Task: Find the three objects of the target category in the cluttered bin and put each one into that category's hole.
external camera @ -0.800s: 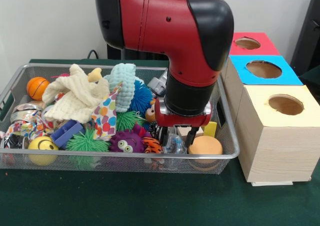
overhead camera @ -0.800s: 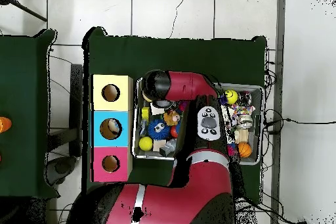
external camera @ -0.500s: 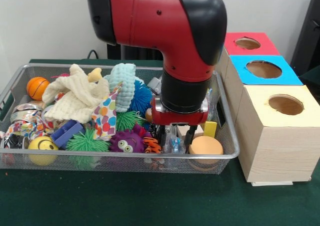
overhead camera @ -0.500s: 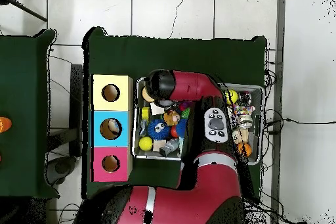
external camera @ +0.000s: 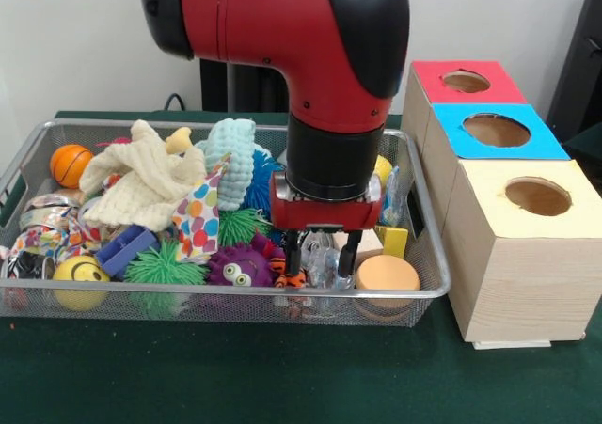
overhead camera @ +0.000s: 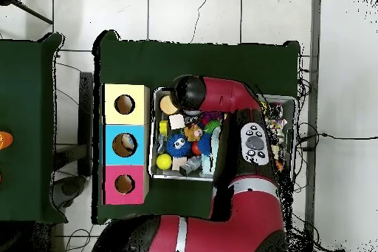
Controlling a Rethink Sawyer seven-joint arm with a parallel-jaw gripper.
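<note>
- Front view: the arm's hand (external camera: 320, 252) is down inside the wire bin (external camera: 235, 304), at its near right part, just beside the purple spiky toy (external camera: 241, 264) and the orange round sponge (external camera: 387, 274).
- Its black fingers (external camera: 293, 253) stand a little apart with a clear crinkly item (external camera: 324, 266) between or just below them; whether they actually grip it cannot be told.
- Step judged: searching/grasping in the clutter, nothing carried to a hole yet.
- Target category is not stated, so which toys count is unclear. Candidates near the hand: the clear item, a pale wooden block (external camera: 362, 245), a yellow block (external camera: 393, 241).
- Three boxes stand right of the bin on the green surface (external camera: 282, 377): red-top box (external camera: 466, 83), blue-top box (external camera: 497, 131), and cream-top box (external camera: 536, 198), each with one round hole.
- Next move likely calls for closing on one item, lifting straight up clear of the bin rim, then going right to the matching hole.
- No readable writing or brand; the smiley ball (external camera: 79, 275) bears a face only.
- Overhead view: the arm (overhead camera: 221, 101) covers much of the bin (overhead camera: 156, 134); the hand is hidden under the wrist.
- Blue spiky ball (overhead camera: 176, 144) and yellow ball (overhead camera: 164, 161) show in the bin, beside the boxes (overhead camera: 125, 144).
- No text is legible here either.
</note>
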